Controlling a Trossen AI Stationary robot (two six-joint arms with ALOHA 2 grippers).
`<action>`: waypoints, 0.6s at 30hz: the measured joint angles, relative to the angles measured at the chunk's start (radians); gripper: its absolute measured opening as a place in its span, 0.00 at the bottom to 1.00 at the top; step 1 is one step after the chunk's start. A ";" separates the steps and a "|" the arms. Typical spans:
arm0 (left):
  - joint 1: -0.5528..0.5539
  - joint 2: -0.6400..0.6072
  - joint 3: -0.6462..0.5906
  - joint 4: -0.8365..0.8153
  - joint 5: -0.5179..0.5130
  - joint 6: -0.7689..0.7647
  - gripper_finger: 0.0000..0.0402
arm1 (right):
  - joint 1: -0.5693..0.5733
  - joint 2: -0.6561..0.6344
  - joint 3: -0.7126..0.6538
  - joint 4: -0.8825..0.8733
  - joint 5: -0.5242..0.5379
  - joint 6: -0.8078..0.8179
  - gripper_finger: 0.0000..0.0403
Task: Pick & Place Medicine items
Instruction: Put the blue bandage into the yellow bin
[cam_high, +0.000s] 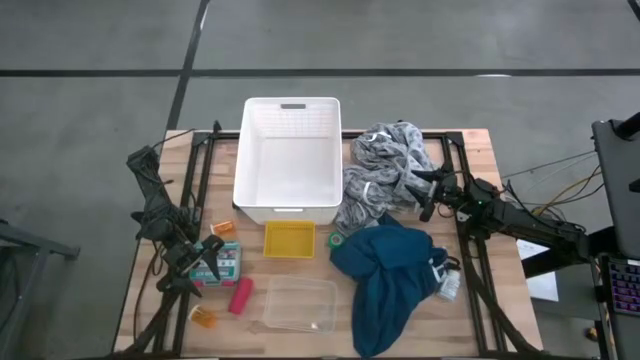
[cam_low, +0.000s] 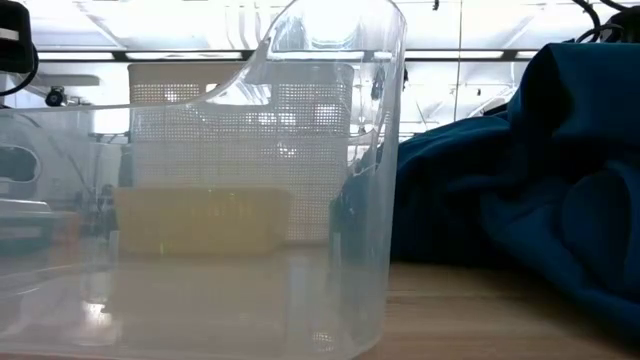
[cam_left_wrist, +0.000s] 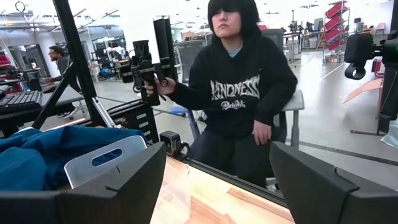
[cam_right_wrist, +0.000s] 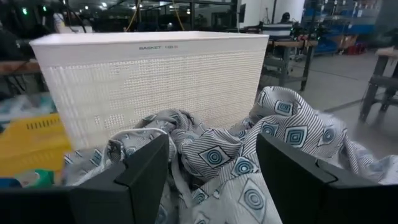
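The medicine items lie at the table's near left: an orange pill bottle (cam_high: 222, 228), a second one (cam_high: 203, 317), a white and green box (cam_high: 220, 262) and a pink-red cylinder (cam_high: 241, 296). A dark green roll (cam_high: 337, 240) lies beside the teal cloth (cam_high: 392, 278), and a white labelled thing (cam_high: 448, 285) lies at that cloth's right edge. My left gripper (cam_high: 198, 266) (cam_left_wrist: 217, 186) stands open and level by the box, with nothing between its fingers. My right gripper (cam_high: 428, 192) (cam_right_wrist: 211, 180) stands open and level over the grey patterned cloth (cam_right_wrist: 249, 162), also holding nothing.
A white basket (cam_high: 288, 155) stands at the far middle, with a small yellow bin (cam_high: 289, 239) and a clear plastic container (cam_high: 298, 303) (cam_low: 200, 200) nearer. The grey cloth (cam_high: 385, 175) lies right of the basket. A person (cam_left_wrist: 239, 93) sits beyond the table's near edge.
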 joint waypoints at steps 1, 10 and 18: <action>0.000 0.000 0.000 0.000 0.000 0.000 0.73 | 0.000 0.000 0.000 0.000 -0.011 0.033 0.59; 0.000 0.000 0.000 0.000 0.000 0.000 0.73 | 0.000 0.000 0.000 0.194 -0.245 0.122 0.59; 0.000 0.000 0.000 0.000 0.000 0.000 0.73 | 0.000 0.000 0.000 0.298 -0.249 -0.034 0.59</action>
